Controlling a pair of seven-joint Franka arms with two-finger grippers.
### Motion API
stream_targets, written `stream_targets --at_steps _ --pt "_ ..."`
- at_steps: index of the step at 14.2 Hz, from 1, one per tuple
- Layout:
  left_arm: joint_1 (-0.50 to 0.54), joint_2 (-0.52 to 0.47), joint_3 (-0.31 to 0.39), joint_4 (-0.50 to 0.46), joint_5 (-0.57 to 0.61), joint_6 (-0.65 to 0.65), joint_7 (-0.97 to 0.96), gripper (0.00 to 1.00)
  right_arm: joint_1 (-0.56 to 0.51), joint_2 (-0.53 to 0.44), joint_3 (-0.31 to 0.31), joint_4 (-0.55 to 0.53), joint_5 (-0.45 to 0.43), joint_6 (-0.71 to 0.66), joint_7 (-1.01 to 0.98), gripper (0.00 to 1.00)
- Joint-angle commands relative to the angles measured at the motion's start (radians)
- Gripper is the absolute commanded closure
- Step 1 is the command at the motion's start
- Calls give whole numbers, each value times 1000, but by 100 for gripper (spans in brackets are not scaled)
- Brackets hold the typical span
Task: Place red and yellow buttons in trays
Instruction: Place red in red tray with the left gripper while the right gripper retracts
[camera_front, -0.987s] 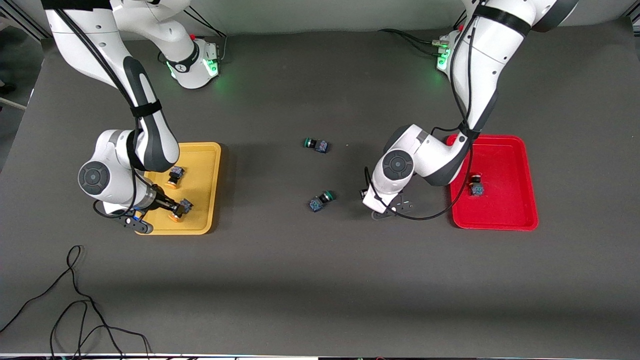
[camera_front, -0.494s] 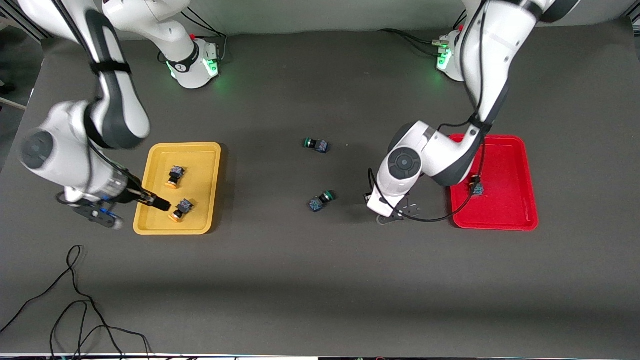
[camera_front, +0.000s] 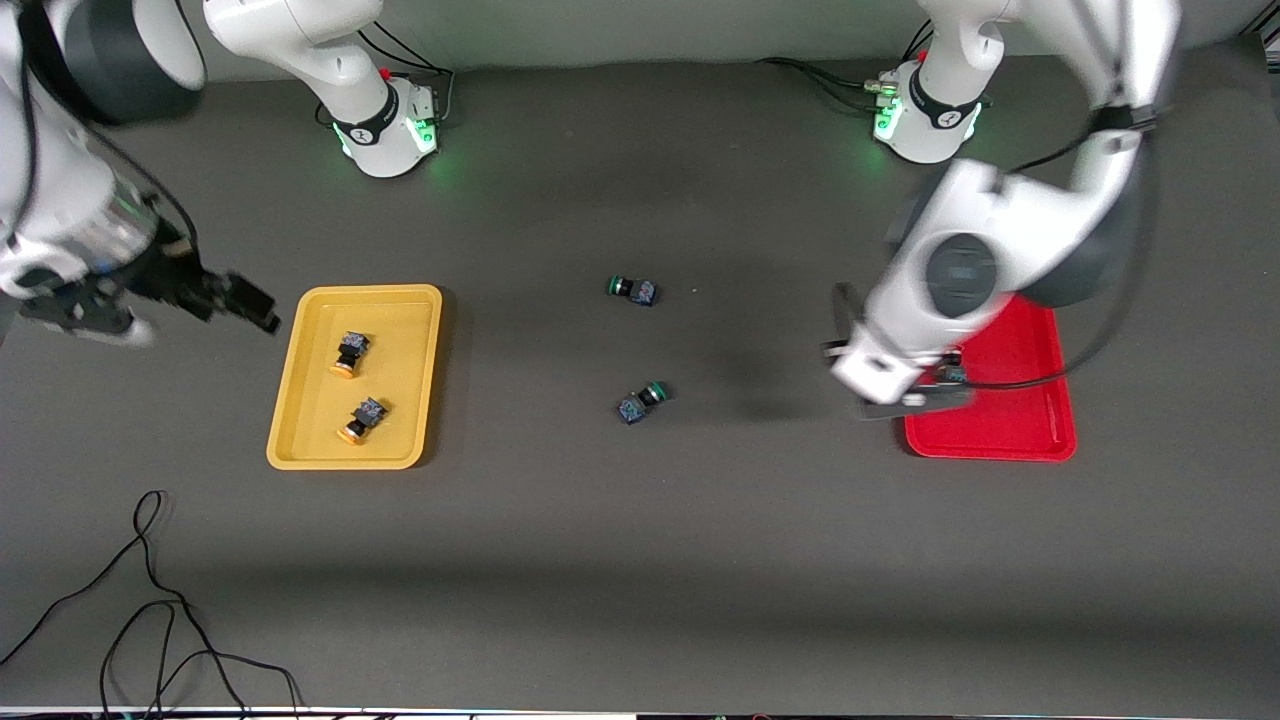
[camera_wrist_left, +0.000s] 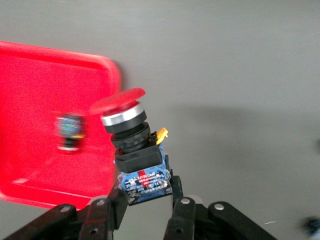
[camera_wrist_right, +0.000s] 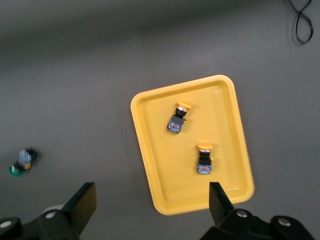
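Observation:
My left gripper (camera_wrist_left: 147, 200) is shut on the blue-and-black body of a red-capped button (camera_wrist_left: 131, 145) and holds it in the air over the red tray's edge nearest the table's middle. In the front view that hand (camera_front: 905, 395) hides the held button. A second red-capped button (camera_wrist_left: 70, 131) lies in the red tray (camera_front: 1030, 420). Two yellow-capped buttons (camera_front: 348, 353) (camera_front: 360, 418) lie in the yellow tray (camera_front: 400, 330). My right gripper (camera_front: 255, 305) is open and empty, up in the air beside the yellow tray at the right arm's end. The right wrist view shows both yellow buttons (camera_wrist_right: 177, 119) (camera_wrist_right: 204, 159).
Two green-capped switches (camera_front: 632, 290) (camera_front: 640, 400) lie on the dark mat in the middle of the table. A black cable (camera_front: 150, 600) loops near the front edge at the right arm's end.
My right gripper has lifted out of the yellow tray and drawn back toward the right arm's end. My left gripper has risen and moved toward the red tray.

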Motion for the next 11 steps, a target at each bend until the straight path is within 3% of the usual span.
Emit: stream_targets --at_steps 1,3,6,9,10,11 --pt "205 -181 -3 -225 -33 16 333 77 -46 -61 31 -23 -13 -31 -124 0" --pt "345 -189 -1 -282 -28 60 551 75 -58 -82 36 -14 -10 -48 -127 0" --pt "459 -146 0 -441 -11 329 711 75 -69 -87 62 26 -2 -116 -130 0" --pt "528 -24 0 -535 48 581 771 72 -69 -61 67 89 0 -175 -130 0" --pt "528 9 0 -536 67 612 771 60 -68 -52 67 98 -2 -185 -132 0" --pt "528 24 2 -532 76 617 770 40 -65 -50 67 97 -2 -187 -132 0"
